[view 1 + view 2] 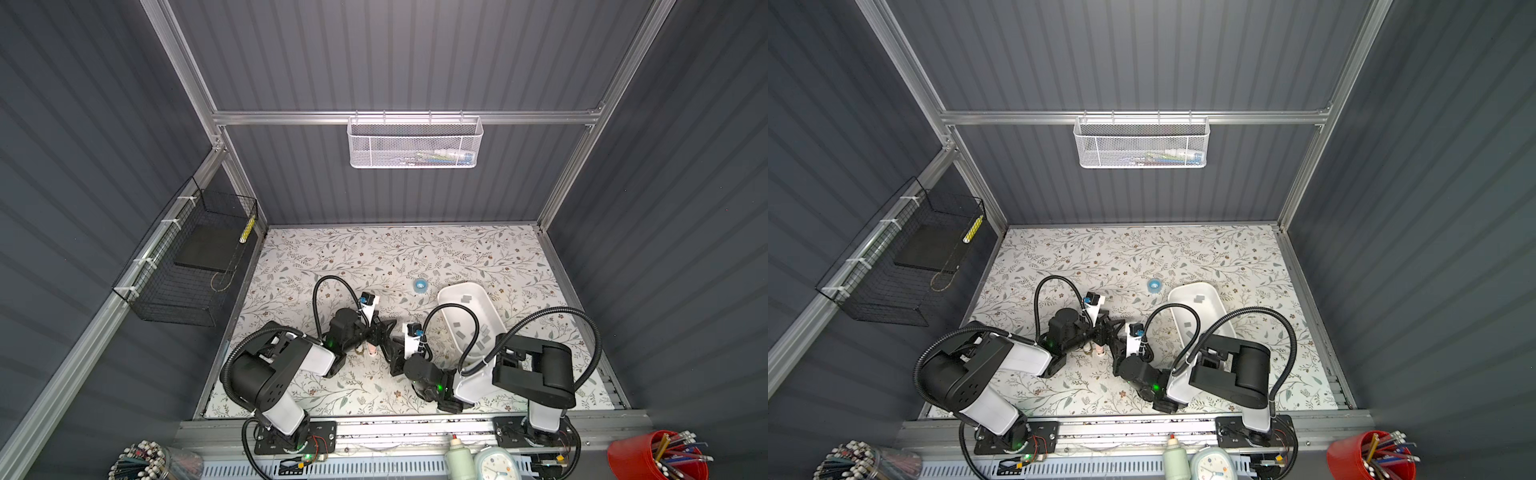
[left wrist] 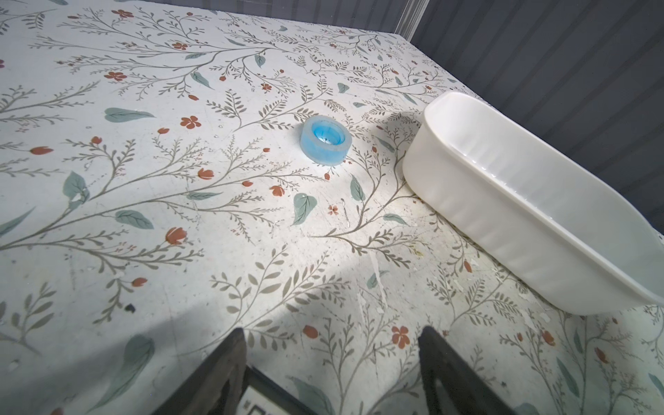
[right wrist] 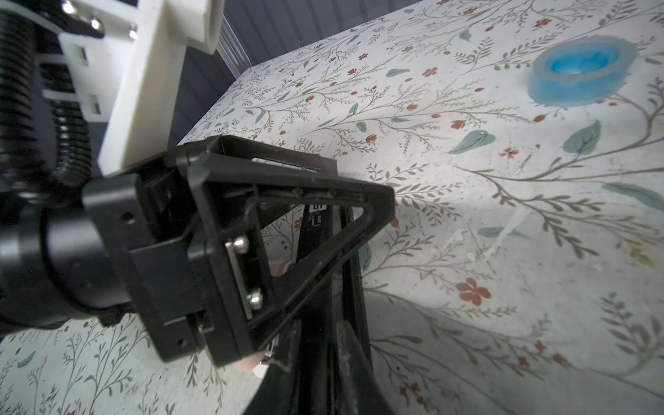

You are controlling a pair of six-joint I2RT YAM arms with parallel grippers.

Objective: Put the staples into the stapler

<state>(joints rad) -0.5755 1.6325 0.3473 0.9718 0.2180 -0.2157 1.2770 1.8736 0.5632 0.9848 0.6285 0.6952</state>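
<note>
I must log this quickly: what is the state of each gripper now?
Left gripper: open, stapler between the jaws, no grip seen.
Right gripper: nearly shut, with the same item between its jaws.

The left arm [image 1: 266, 374] and right arm [image 1: 548, 365] share one build: rounded black joints, white shells on the links, and black screwed base plates [image 1: 324, 434]. A black ribbed hose [image 1: 316, 307] loops over each wrist, where small green lights [image 1: 330, 343] glow. The left gripper [image 2: 332, 336] has dark, triangular open-frame fingers [image 3: 294, 184], fixed with two silver screws [image 3: 241, 245].
</note>
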